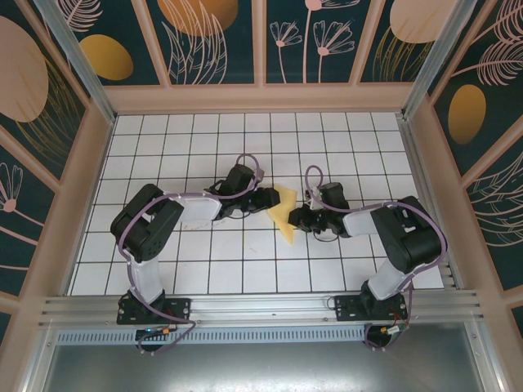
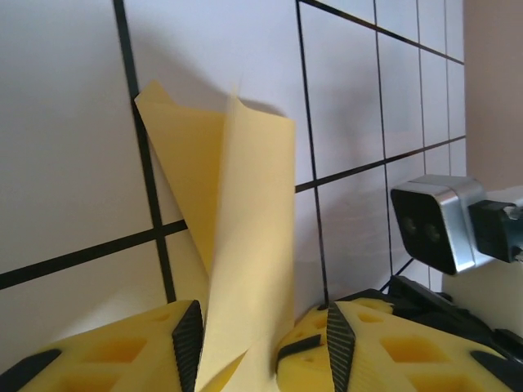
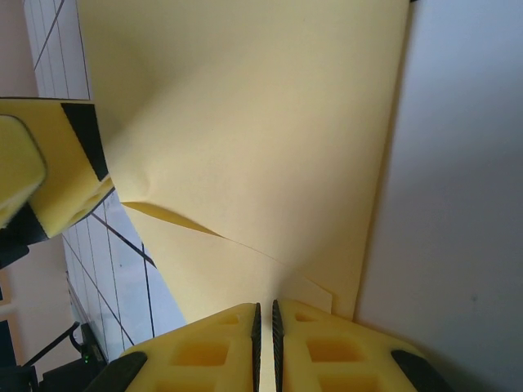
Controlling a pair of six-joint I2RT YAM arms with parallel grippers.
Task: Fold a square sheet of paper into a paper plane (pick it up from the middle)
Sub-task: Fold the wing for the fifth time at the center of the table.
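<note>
Paper sheet [image 1: 285,216], partly folded, is sitting on the desk [image 1: 204,269] between my arms. I am holding the right gripper [image 3: 263,327] slightly open over it; the left gripper [image 2: 260,331] is standing spread around a raised flap.

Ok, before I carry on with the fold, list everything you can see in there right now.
square sheet of paper: one, pale yellow, partly folded, mid-table between the two grippers
table: one, white with black grid lines, under the paper and arms
wall panels: several, dark teal with orange and pink plant shapes, along the far and side edges
rail: one, silver metal, along the near edge, carrying both arm bases
left gripper: one, yellow fingers on a black arm, jaws apart with a raised flap of the paper between them
right gripper: one, yellow fingers on a black arm, slightly open over the paper
</note>
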